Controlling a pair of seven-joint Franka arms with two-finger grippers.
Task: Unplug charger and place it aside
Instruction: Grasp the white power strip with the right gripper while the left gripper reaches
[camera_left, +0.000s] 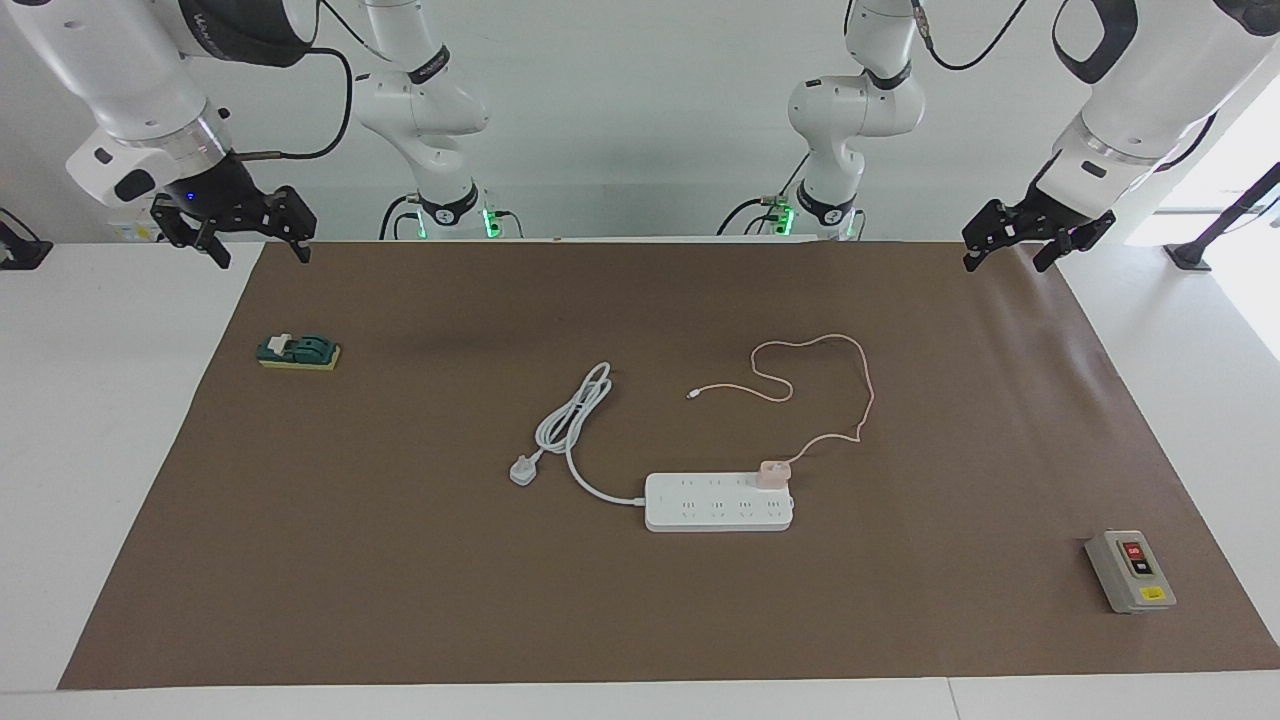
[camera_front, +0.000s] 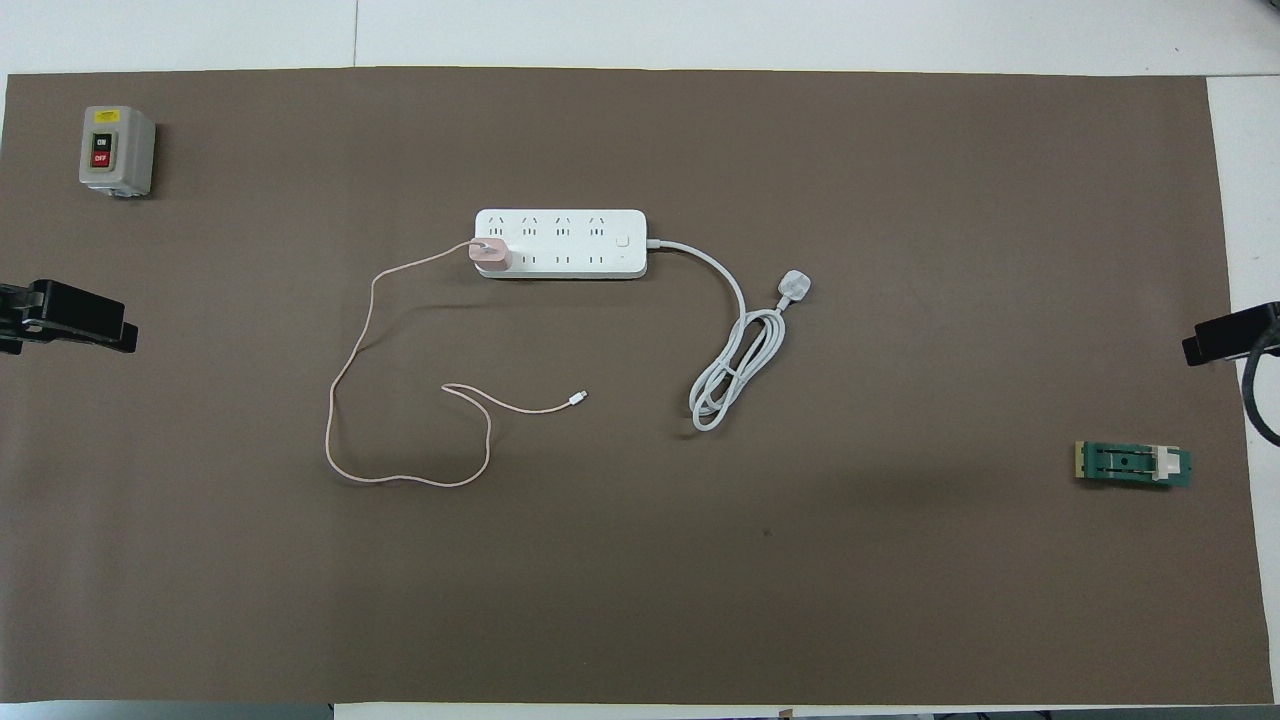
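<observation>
The small pale pink charger (camera_left: 773, 472) is plugged into the end socket of the long white power strip (camera_left: 718, 502), at the end toward the left arm. Its thin pink cable (camera_left: 862, 390) loops over the mat on the robots' side of the strip. In the overhead view the charger (camera_front: 490, 255) sits on the strip (camera_front: 570, 243). My left gripper (camera_left: 1005, 262) hangs open and empty over the middle of the mat's edge at the left arm's end, well away from the charger. My right gripper (camera_left: 260, 255) hangs open and empty over the middle of the edge at the right arm's end. Both arms wait.
The strip's thick white cord and three-pin plug (camera_left: 523, 470) lie coiled toward the right arm's end. A grey on/off switch box (camera_left: 1130, 570) stands at the left arm's end. A small green block (camera_left: 298, 351) lies below the right gripper. A brown mat (camera_left: 400, 600) covers the table.
</observation>
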